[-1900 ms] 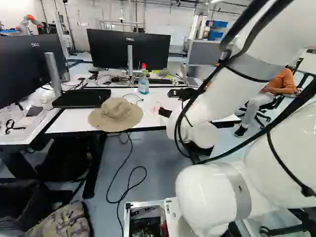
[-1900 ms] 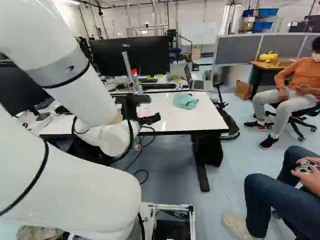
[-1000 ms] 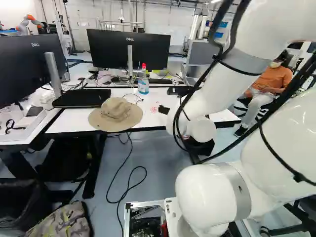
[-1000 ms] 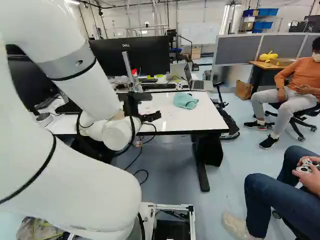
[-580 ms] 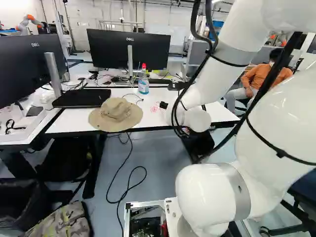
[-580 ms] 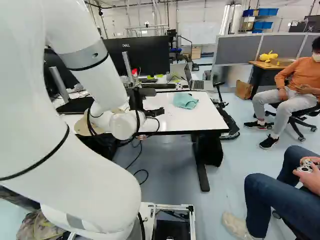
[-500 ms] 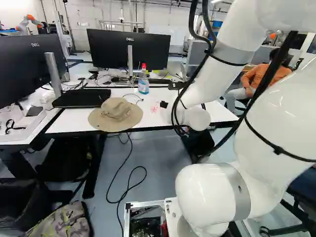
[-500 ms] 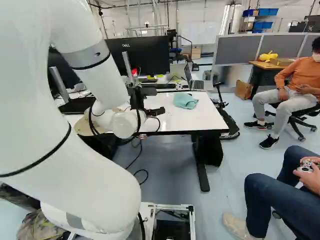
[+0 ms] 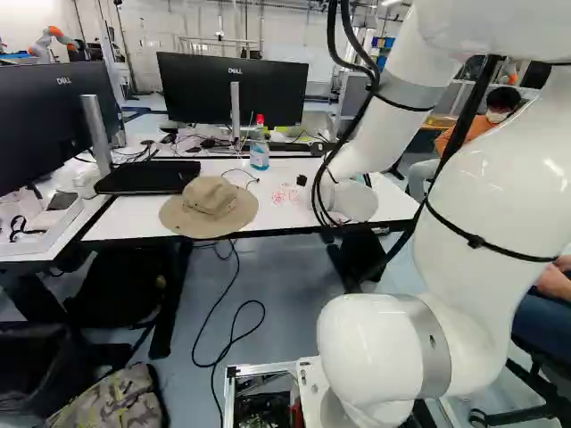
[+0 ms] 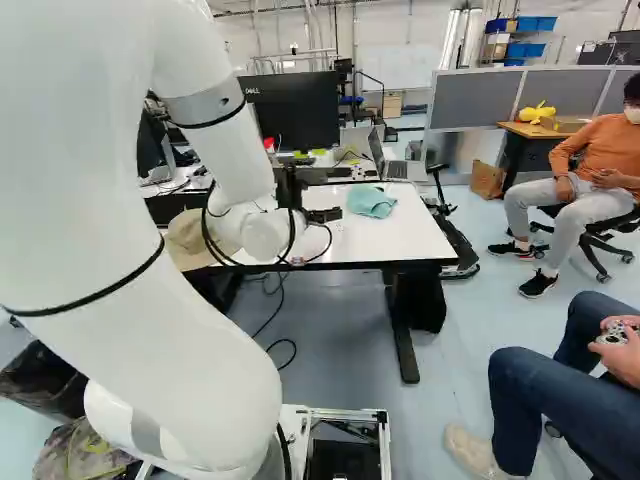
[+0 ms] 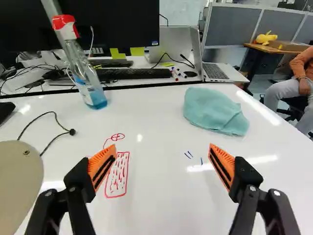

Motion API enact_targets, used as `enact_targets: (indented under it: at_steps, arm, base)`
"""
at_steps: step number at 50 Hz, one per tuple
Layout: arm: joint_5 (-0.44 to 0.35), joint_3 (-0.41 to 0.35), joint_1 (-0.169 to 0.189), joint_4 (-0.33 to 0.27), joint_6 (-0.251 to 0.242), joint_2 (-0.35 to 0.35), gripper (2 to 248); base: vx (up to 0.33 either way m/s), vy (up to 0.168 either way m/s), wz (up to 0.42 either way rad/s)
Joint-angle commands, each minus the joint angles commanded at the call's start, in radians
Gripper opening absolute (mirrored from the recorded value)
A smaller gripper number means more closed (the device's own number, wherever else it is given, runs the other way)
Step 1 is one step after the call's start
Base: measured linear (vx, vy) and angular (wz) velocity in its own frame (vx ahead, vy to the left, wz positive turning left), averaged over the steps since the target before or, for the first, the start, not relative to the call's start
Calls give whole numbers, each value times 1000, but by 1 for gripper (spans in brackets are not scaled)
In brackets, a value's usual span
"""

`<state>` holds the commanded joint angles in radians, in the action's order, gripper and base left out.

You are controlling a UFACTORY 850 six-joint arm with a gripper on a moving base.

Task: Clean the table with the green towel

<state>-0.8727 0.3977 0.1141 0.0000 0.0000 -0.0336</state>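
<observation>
Standing wide around bare air, the gripper [image 11: 163, 147] in the wrist view has the towel [image 11: 215, 111] ahead, off toward one finger, crumpled on the desk [image 11: 156, 210], its long axis slanting. Between towel and gripper are blue marks [image 11: 189, 155]; beyond the red marks [image 11: 117, 178] from the towel lies the hat [image 11: 19, 181]. The spray bottle [image 11: 84, 71], low on blue liquid, stands across from the towel. In the right base view, the towel sits just right of the gripper; reaching it likely needs a rightward, forward move. In the left base view, the towel is hidden.
</observation>
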Motion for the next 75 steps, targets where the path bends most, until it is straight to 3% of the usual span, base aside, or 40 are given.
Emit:
enact_targets:
  at_steps: [27, 61, 75]
  arm:
    - [44, 118, 63, 0, 0, -47, 247]
    - [182, 283, 131, 0, 0, -121, 247]
    - [239, 357, 155, 0, 0, -187, 247]
  base:
    - [0, 0, 0]
    - [0, 0, 0]
    - [0, 0, 0]
